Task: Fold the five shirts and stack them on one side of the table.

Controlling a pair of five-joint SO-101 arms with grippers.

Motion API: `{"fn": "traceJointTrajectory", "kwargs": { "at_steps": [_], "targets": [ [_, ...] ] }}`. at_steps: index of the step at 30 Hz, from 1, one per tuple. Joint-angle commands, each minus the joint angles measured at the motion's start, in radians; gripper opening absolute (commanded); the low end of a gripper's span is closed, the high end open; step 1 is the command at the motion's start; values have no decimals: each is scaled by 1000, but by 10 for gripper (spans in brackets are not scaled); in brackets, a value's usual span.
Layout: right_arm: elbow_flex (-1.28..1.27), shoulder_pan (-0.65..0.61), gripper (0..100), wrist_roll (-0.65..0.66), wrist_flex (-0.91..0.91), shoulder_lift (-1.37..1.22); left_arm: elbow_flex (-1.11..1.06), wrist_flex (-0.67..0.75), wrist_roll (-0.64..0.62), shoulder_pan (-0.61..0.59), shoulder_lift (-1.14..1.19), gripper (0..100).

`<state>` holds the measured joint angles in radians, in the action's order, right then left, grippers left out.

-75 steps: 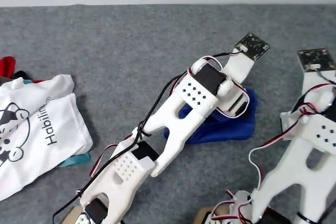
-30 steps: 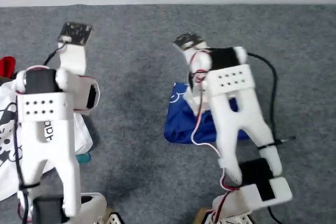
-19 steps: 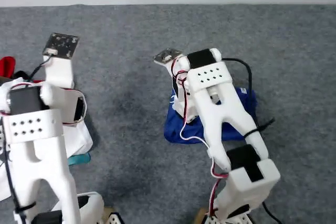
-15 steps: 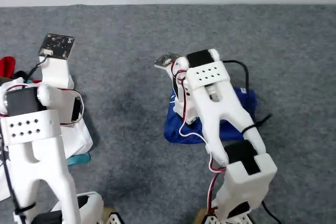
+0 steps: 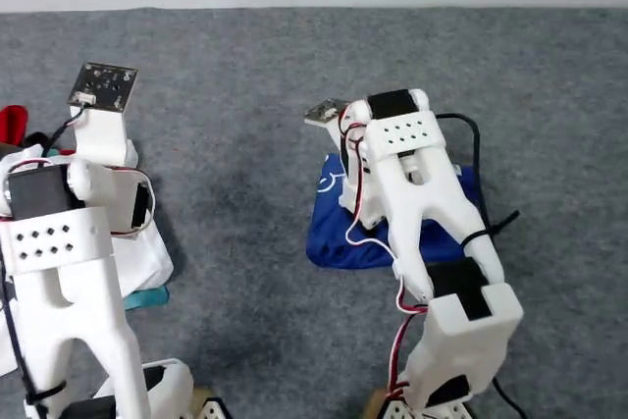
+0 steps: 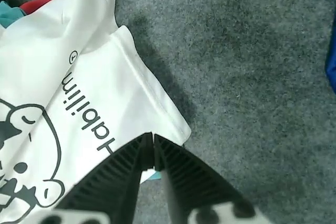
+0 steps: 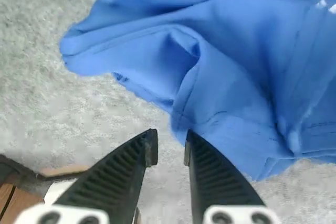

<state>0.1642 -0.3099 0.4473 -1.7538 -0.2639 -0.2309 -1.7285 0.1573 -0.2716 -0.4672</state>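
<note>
A crumpled blue shirt lies on the grey mat right of centre. The right arm stands over it. In the right wrist view my right gripper is open by a small gap, just off the blue shirt's folded edge, holding nothing. A white shirt with a black print lies at the left, mostly under the left arm. My left gripper is shut with nothing in it, and hovers over a corner of the white shirt.
Red cloth and teal cloth stick out from under the white shirt. The grey mat stretches bare across the middle and back. A wooden table edge shows beside the right arm's base.
The left arm swung from the blue shirt over to the white shirt at the left. The right arm came in over the blue shirt and, in the last half second, shifted slightly right.
</note>
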Motion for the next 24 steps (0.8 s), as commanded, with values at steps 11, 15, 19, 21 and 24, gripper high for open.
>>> {"fn": "traceJointTrajectory", "kwargs": {
  "at_steps": [11,15,19,21,24],
  "targets": [
    [94,-19,247,6,-36,-13,4,-25,6,2,-21,5],
    [98,-70,218,2,-28,-68,4,-25,6,3,-21,5],
    [100,-71,179,6,-27,-139,4,-25,6,-2,-21,5],
    [100,-51,132,21,-27,-165,4,-25,6,-2,-21,5],
    [100,-10,58,57,-30,-176,4,-25,6,-2,-21,5]
  ]
}}
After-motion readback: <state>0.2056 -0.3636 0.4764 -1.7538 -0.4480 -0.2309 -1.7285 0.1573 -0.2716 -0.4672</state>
